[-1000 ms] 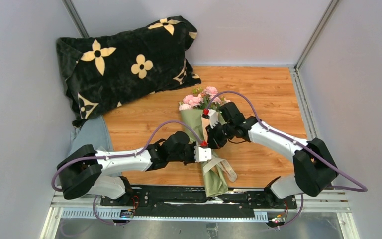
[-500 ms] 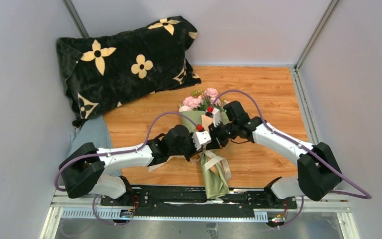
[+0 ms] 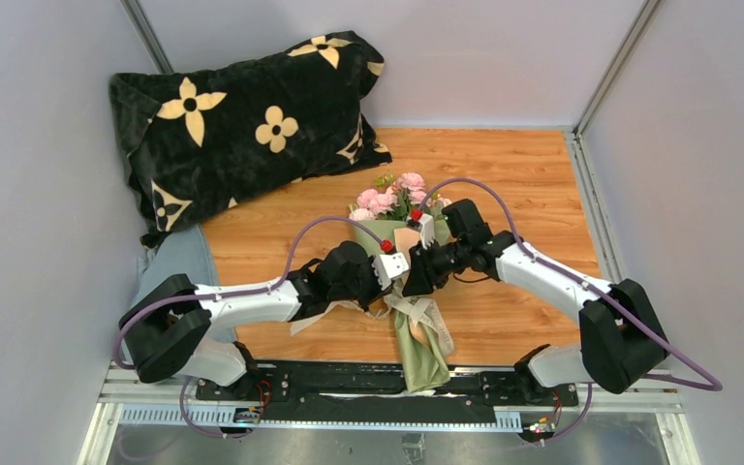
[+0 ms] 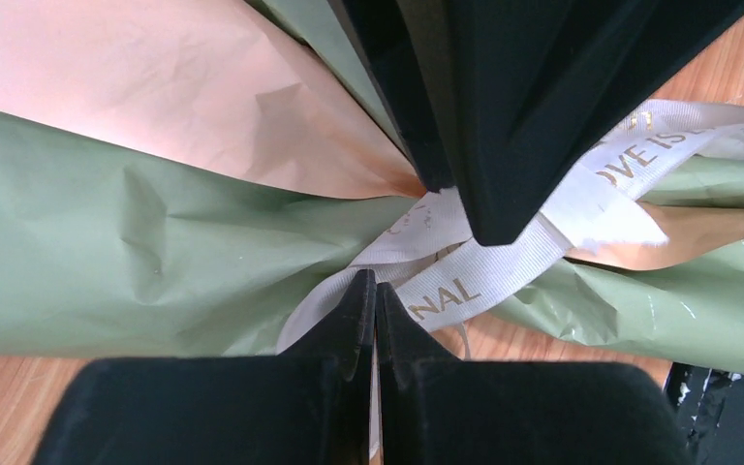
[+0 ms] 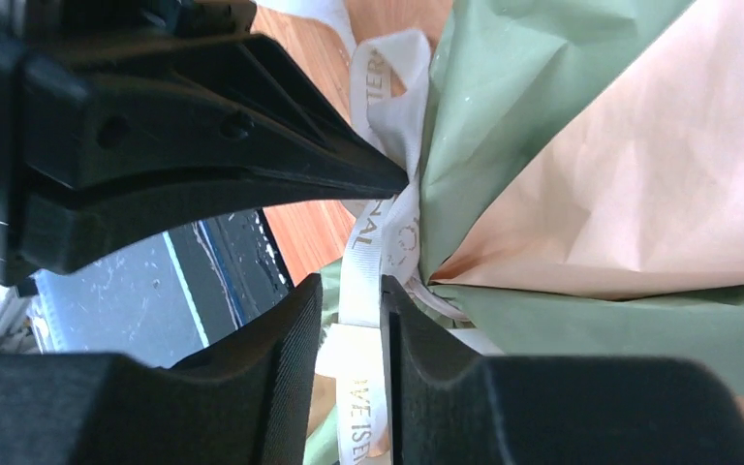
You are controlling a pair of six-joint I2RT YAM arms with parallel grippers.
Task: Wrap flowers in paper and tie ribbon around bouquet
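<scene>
Two grippers meet at the waist of the bouquet (image 3: 418, 351). It lies on the wooden table (image 3: 533, 174) just ahead of the arm bases, narrow end toward them and the flowers (image 3: 387, 200) at the far end. The pink and cream blooms poke out of the paper (image 4: 107, 262), an olive-green sheet with a tan one inside it. Both sheets are pinched in where the ribbon (image 4: 465, 281) crosses.

The ribbon is cream with gold letters. It bunches at that pinch, and its tails trail on the table on both sides of the cone's near half.

The left gripper (image 4: 375, 295) comes in from the left with its jaws pressed tight together, tips at the bunched ribbon. A pale sliver of ribbon shows between its fingers, so it grips the ribbon.

The right gripper (image 5: 351, 291) faces it from the other side, its tips close to the left one's. Its jaws stand a little apart, and a length of ribbon runs through the gap. Whether either finger presses on it cannot be told.

A black pillow (image 3: 242, 116) with tan flower prints lies at the far left, its near right corner close to the blooms.
</scene>
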